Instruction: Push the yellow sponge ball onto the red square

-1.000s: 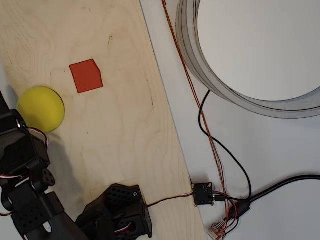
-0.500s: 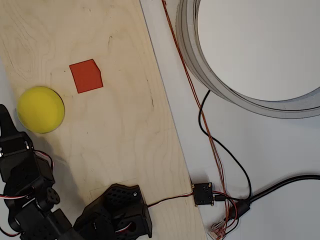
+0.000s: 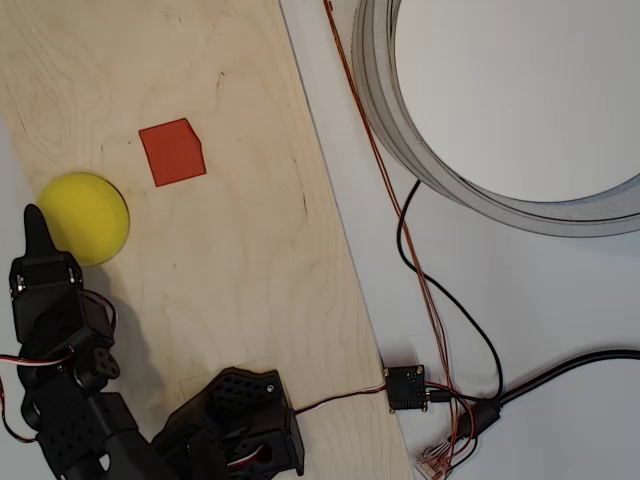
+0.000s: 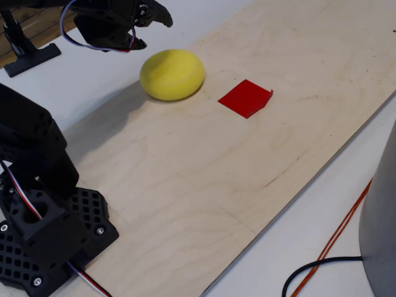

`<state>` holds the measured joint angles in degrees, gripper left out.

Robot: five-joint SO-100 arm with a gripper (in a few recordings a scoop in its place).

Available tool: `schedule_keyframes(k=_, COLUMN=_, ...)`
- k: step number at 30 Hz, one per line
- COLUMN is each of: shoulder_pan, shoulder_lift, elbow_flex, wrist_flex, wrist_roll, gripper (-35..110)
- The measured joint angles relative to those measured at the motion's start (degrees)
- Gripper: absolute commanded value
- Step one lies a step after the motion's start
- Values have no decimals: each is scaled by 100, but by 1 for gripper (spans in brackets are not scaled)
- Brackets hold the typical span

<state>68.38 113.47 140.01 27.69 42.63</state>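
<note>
Yellow sponge ball [image 3: 83,217] just beside red square [image 3: 173,152], end effector [image 4: 154,15] behind, grip state unclear

I count one yellow sponge ball [image 3: 83,218] and one red square [image 3: 172,152], both on one wooden board [image 3: 250,250]. I see one black gripper [image 4: 148,15]. Beside the board I count one large grey ring [image 3: 400,130], one small black circuit box [image 3: 407,387], and two thin orange wires [image 3: 375,160].
</note>
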Motion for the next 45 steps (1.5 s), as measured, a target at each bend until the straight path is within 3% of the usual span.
schedule_keyframes(k=12, shoulder_pan=-123, shoulder_lift=-1371, elbow_flex=-220, wrist_flex=-905, wrist_roll=88, gripper=21)
schedule_keyframes(k=45, shoulder_pan=1072, shoulder_lift=-1547, elbow_flex=-791, wrist_flex=-598, wrist_roll=-932, gripper=18)
